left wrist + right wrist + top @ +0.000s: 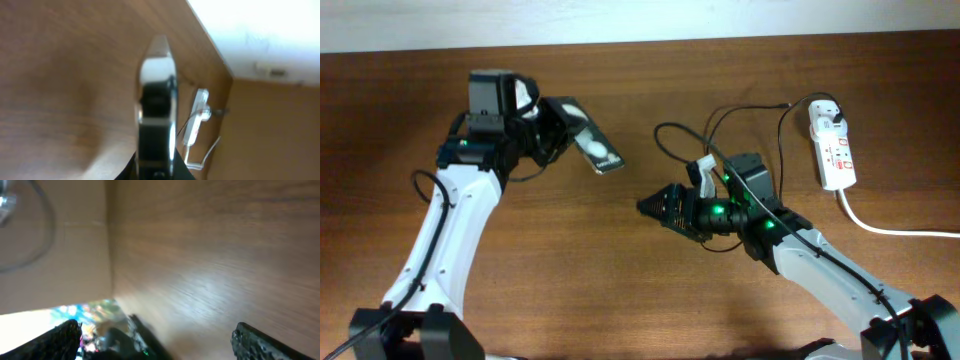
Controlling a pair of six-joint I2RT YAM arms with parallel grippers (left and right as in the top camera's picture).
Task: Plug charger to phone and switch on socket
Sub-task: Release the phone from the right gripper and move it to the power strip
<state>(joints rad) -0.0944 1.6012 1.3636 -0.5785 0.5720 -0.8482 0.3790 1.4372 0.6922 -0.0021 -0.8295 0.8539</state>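
Looking at this one, the left gripper (pixel 568 130) is pinched shut on the phone (pixel 598 150), holding it by one end so the rest sticks out past the fingertips and tilts up off the wooden table (pixel 620 290). In the left wrist view you see the phone (pixel 157 100) pretty much edge-on, running straight out from the hand. The right gripper (pixel 653 207) is spread wide with nothing in it; its own camera shows the fingers (pixel 62 337) well apart over bare wood. It points toward the phone, but there's a clear gap between them. The charger (pixel 720 120) loops around behind the right hand, up near its wrist, and I honestly can't tell where the connector tip ends up. The socket (pixel 835 150) sits further back again, on the far side of that arm, with the charger's plug at one end. Handling-wise, my guess is the phone is stiff and light but glossy, so it could slip or twist in a two-finger pinch once a plug pushes into it. The cable looks thin and floppy, so grab it right behind the connector, not mid-cable, or the tip will just droop.
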